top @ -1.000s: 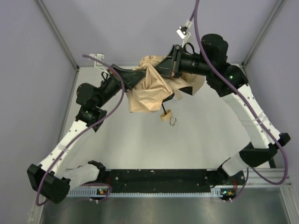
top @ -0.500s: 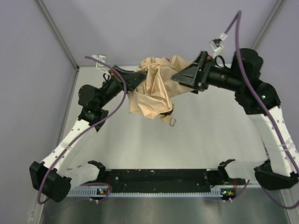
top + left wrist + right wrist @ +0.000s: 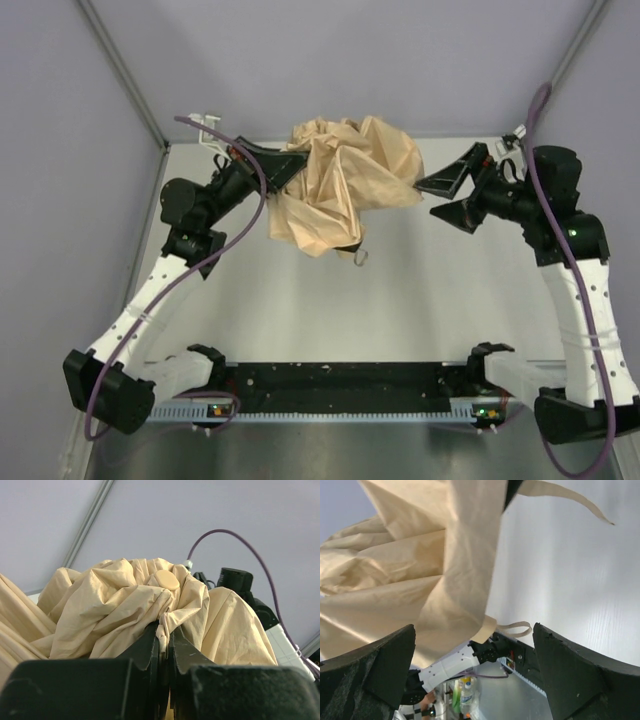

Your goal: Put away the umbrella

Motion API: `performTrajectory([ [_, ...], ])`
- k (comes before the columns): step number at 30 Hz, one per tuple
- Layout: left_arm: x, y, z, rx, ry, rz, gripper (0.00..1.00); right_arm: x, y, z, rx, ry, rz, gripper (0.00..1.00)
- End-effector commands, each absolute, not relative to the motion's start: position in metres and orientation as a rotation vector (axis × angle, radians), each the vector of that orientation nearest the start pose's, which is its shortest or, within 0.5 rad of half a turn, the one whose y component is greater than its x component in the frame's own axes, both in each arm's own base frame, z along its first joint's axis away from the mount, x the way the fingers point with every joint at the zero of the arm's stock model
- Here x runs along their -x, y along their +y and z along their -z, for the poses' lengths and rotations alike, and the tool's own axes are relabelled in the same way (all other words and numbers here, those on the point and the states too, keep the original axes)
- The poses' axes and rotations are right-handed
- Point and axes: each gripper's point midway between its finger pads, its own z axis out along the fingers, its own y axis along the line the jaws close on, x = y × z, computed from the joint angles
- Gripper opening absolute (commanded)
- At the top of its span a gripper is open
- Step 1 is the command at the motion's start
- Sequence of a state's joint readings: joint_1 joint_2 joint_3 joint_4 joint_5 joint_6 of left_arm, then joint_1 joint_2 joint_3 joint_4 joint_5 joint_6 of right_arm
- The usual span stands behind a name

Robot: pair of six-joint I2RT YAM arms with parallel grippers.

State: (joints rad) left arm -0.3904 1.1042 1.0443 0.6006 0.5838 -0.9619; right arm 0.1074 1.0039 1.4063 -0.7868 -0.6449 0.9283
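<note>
Two pincers: left pincer (image 3: 298, 162) clamped on umbrella (image 3: 350, 180) fabric; right pincer (image 3: 428, 198) apart, beside umbrella, seemingly not touching.

On my overhead feed the two arms look alike. The left arm (image 3: 150, 292) and the right arm (image 3: 583, 300) have white tapered links dotted with small dark screw heads, joined by bulky black cylindrical joints. A purple cable (image 3: 262, 190) loops along the left one, and a second purple cable (image 3: 530, 118) runs down the right. Each ends in a white plug near the wrist. I see a small green light on the right arm's upper joint. The left gripper (image 3: 298, 162) and right gripper (image 3: 452, 196) are black and wedge-shaped. Up close, their fingers (image 3: 367, 672) look matte and grainy.
</note>
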Motion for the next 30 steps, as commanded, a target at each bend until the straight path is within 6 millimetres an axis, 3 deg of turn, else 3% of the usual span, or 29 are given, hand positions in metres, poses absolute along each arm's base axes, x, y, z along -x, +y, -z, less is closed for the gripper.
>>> performTrajectory([
  [1,-0.235,-0.227,-0.530,-0.324,1.043,1.443,0.00,-0.236,0.164,-0.389,-0.378,2.109,-1.345,0.99],
  [5,-0.238,-0.226,-0.528,-0.317,1.040,1.437,0.00,-0.235,0.163,-0.411,-0.344,2.044,-1.346,0.99],
  [14,-0.231,-0.221,-0.540,-0.341,0.954,1.477,0.00,-0.222,0.183,-0.453,-0.362,1.773,-1.720,0.99],
  [21,-0.221,-0.223,-0.546,-0.390,0.904,1.526,0.00,-0.228,0.191,-0.457,-0.368,1.759,-1.737,0.97],
  [25,-0.216,-0.223,-0.547,-0.402,0.879,1.550,0.00,-0.238,0.197,-0.465,-0.346,1.747,-1.766,0.85],
  [27,-0.213,-0.224,-0.548,-0.416,0.871,1.558,0.00,-0.244,0.197,-0.468,-0.347,1.736,-1.758,0.72],
  [30,-0.214,-0.225,-0.546,-0.426,0.876,1.558,0.00,-0.241,0.201,-0.493,-0.271,1.659,-1.803,0.49],
])
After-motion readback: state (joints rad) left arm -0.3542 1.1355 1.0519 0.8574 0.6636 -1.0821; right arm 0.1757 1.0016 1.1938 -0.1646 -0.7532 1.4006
